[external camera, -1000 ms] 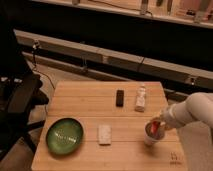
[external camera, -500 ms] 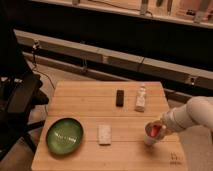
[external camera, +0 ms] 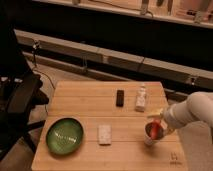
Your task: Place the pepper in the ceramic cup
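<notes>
**Pepper at the cup's mouth**

The ceramic cup [external camera: 150, 136] stands on the wooden tabletop [external camera: 90, 102], well right of the green plate [external camera: 65, 135]. The pepper [external camera: 155, 129] sits in its mouth, red end sticking up. The claw [external camera: 159, 121] hovers just above the cup, touching or nearly touching the pepper; it is open and has released the pepper.
</notes>
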Controlling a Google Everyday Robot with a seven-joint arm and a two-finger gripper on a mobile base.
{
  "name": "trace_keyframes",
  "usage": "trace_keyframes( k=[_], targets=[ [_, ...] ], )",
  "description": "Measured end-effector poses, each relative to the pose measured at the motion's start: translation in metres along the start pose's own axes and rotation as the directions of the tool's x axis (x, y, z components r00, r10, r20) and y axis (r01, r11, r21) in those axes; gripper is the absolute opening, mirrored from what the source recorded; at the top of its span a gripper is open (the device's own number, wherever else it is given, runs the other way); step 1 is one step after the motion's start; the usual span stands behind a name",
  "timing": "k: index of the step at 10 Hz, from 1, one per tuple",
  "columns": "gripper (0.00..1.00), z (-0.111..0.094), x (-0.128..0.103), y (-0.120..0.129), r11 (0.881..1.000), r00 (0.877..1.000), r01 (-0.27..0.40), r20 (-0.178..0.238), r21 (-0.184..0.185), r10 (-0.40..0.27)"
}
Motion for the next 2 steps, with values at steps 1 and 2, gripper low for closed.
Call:
trace_keyframes(
  k=[1,2],
  targets=[
    [0.8,-0.0006,0.0009,-0.001,1.0,1.0,0.0,-0.003,0.003,0.0],
    [0.8,-0.0015,0.0041,-0.0041,1.0,1.0,0.004,-0.006,0.005,-0.004]
  ],
)
